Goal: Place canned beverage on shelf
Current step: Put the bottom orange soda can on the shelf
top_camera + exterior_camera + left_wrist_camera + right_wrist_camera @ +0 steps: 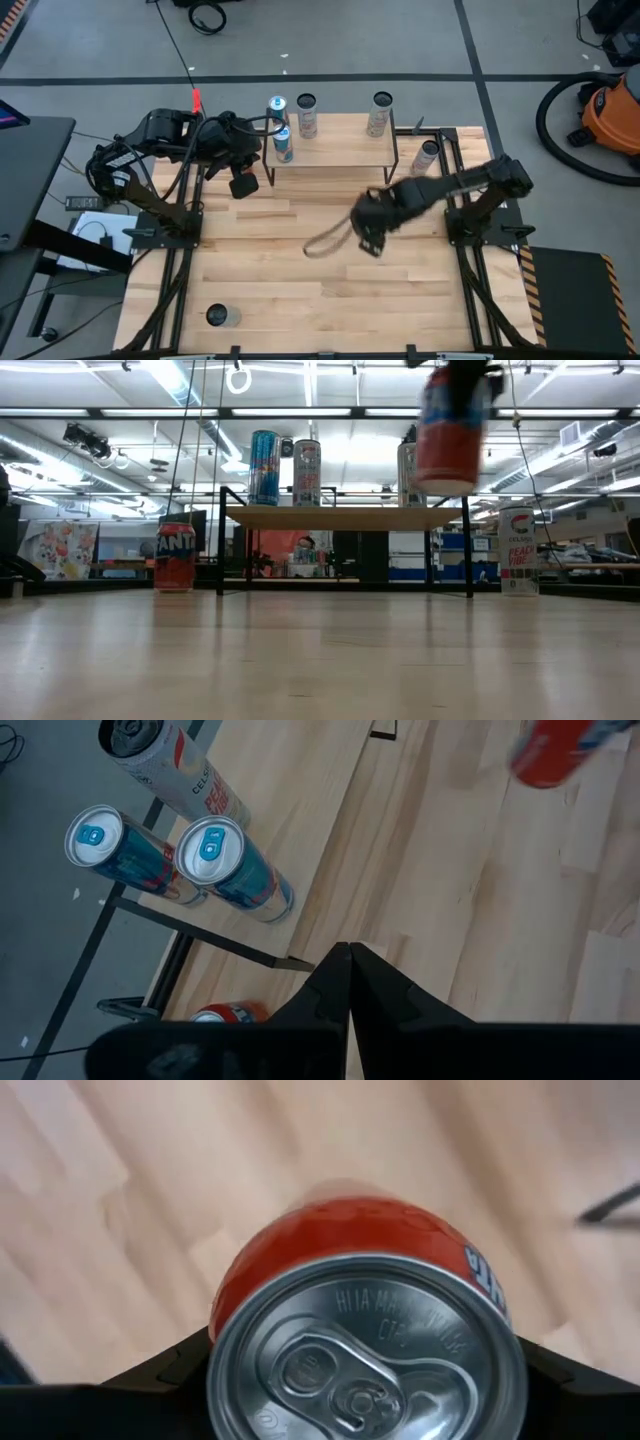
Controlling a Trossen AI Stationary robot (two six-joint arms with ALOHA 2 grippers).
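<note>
The shelf [345, 160] stands at the table's far side, with two blue cans [283, 145] [278, 108], a white-and-red can [306, 115] and a white can [379, 113] upright on its board. My right gripper [370, 228] hangs over the table's middle, nearer than the shelf, shut on a red can [450, 430]. In the low view that can is higher than the shelf board [340, 517]. My left gripper [349, 970] waits shut in the air at the shelf's left end, touching nothing. My right gripper pinches the red can between its two fingers [165, 1370], on opposite sides of the wall just under the top rim [225, 1325]. The fingers come from above, pointing down. The can hangs upright below them, lid up, lifted clear of the table.
A red Fanta can [175, 557] stands on the table left of the shelf, under my left arm. A white can [428, 155] stands on the table right of the shelf. Another can [218, 316] stands near the front left corner. The tabletop's middle [300, 270] lies bare.
</note>
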